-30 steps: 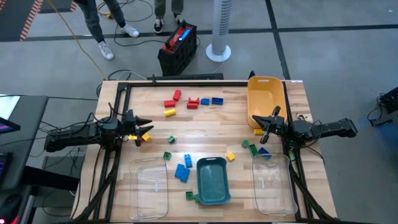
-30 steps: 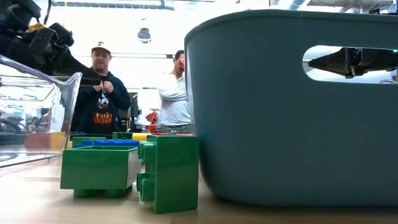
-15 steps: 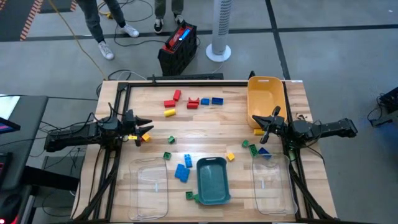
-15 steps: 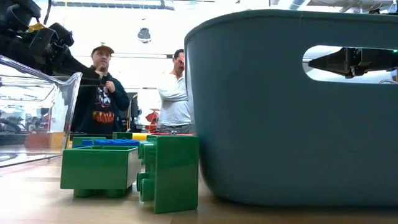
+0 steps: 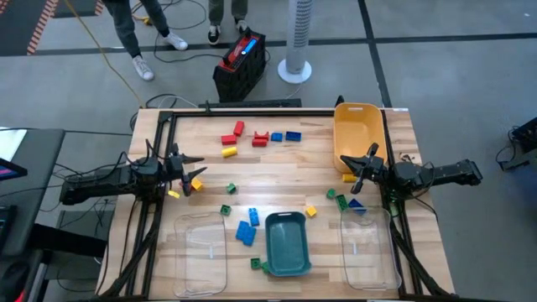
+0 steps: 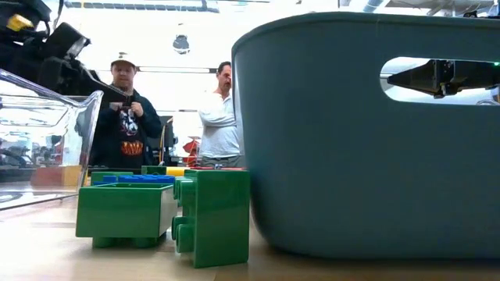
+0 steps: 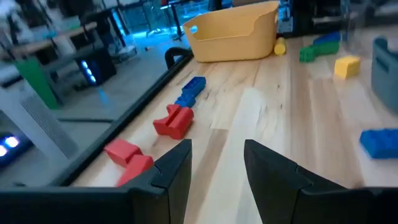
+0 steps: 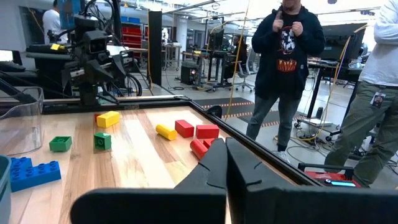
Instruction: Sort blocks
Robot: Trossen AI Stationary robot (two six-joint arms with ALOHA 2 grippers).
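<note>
Blocks [image 5: 254, 137] mostly unsorted, loose on the table [image 5: 394, 126].

High view: red/yellow/blue cluster at the far side, a few green and yellow ones mid-table, blue ones [image 5: 247, 228] just beside the teal bin [image 5: 286, 243]. Yellow bin [image 5: 359, 131] at the far right, one yellow block just beside its near end. Two clear bins [image 5: 201, 252] at the near edge. No block visible in any bin from here, so sorting looks barely begun, nearly all left. Left gripper [image 5: 191, 166] is over the left side of the table, a yellow block [image 5: 197, 184] just beside it; another yellow bit near the fingers, can't tell if it's held. Right gripper [image 5: 366, 159] is near the yellow bin.

Low view: green blocks [image 6: 166, 214] right beside the teal bin wall [image 6: 328, 156]; two people stand behind the table.

Left wrist view: left jaws part open, nothing visible between the fingers [image 7: 180, 171]; bare wood ahead, red blocks [image 7: 174, 120] and a blue one off to the side.

Right wrist view: right fingers [image 8: 214, 163] pressed fully together, holding nothing. Red, yellow and green blocks lie ahead, the left arm beyond them.
</note>
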